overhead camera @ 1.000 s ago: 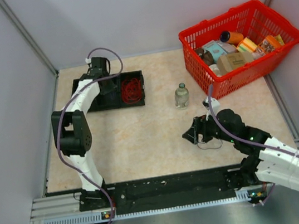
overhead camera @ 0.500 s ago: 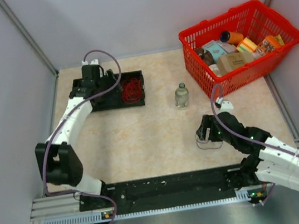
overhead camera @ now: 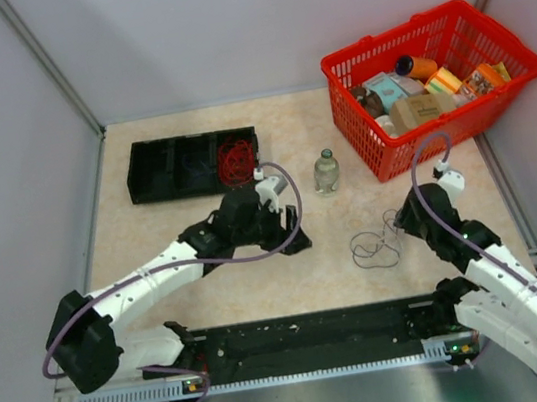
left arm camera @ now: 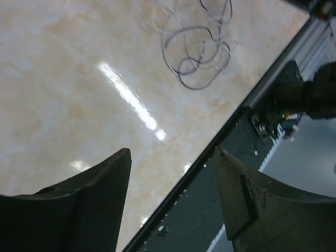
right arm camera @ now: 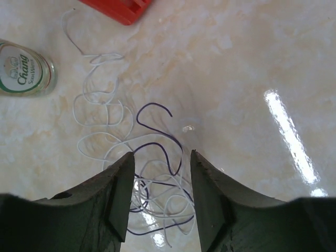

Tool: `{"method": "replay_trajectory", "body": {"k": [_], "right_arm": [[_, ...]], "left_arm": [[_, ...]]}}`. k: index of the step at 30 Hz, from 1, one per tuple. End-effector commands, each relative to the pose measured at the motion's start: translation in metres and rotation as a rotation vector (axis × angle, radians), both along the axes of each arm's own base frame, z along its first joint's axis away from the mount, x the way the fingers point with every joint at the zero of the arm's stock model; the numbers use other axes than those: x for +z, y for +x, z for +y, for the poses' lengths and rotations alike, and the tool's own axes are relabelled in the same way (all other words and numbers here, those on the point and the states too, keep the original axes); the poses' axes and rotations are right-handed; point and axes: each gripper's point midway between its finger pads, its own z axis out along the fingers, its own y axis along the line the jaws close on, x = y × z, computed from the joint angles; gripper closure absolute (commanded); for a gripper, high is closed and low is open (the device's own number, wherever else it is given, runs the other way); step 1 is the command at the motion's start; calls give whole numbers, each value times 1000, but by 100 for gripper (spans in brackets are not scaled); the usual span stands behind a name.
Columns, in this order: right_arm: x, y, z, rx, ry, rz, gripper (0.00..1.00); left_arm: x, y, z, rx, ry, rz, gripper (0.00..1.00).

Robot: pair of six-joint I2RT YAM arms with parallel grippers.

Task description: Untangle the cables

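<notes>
A tangle of white and dark purple cables point(overhead camera: 374, 246) lies loose on the table right of centre. In the right wrist view the white cable point(right arm camera: 97, 113) spreads in loops toward the bottle, and the dark cable point(right arm camera: 157, 134) winds through it. My right gripper point(overhead camera: 407, 226) hovers just right of the tangle, and in its wrist view the right gripper point(right arm camera: 160, 197) is open, with strands seen between its fingers but not pinched. My left gripper point(overhead camera: 298, 241) is open left of the tangle and holds nothing. The left wrist view shows the cables point(left arm camera: 202, 52) ahead. A red cable point(overhead camera: 235, 161) sits bunched in the black tray point(overhead camera: 168, 170).
A small glass bottle point(overhead camera: 326, 170) stands behind the tangle, and the bottle point(right arm camera: 23, 68) also shows in the right wrist view. A red basket point(overhead camera: 398, 156) full of goods stands at the back right. The black rail point(overhead camera: 309, 336) runs along the near edge.
My left arm has swung from the black tray to the table's centre, and its gripper has opened. My right arm has drawn back to the right off the tangle, and its jaws have narrowed.
</notes>
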Motion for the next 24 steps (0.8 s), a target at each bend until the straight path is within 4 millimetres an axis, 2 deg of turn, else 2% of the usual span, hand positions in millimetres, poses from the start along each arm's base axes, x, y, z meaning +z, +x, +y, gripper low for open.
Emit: {"method": "replay_trajectory", "body": {"k": [1,3,6,10,11,14,16,19,22,24], "right_arm": [[12,29,11,92,18,-77,54],[7,33,19,148,21,-57,52],[-6,34,41,269,66,-25,50],[-22,33,59,341,103,26,51],[-25,32,64,359,110,36,59],[-28,26,86,428,114,49,90],[-20,21,104,484,100,25,100],[7,10,131,569,141,-22,100],[52,-2,155,670,214,-128,100],[81,-12,170,747,311,-194,100]], "left_arm": [[12,-29,-38,-81,-112,-32,30],[6,-39,-49,-111,-91,-6,30],[8,-50,-64,-152,-94,-13,30],[3,-49,-75,-152,-81,6,30],[1,-48,-76,-148,-72,9,30],[0,-43,-75,-126,-47,4,31],[1,-39,-71,-100,-36,-12,32],[13,-42,-70,-135,-80,-63,33],[33,-54,-66,-204,-151,-123,32],[56,-56,-63,-213,-214,-196,30]]}}
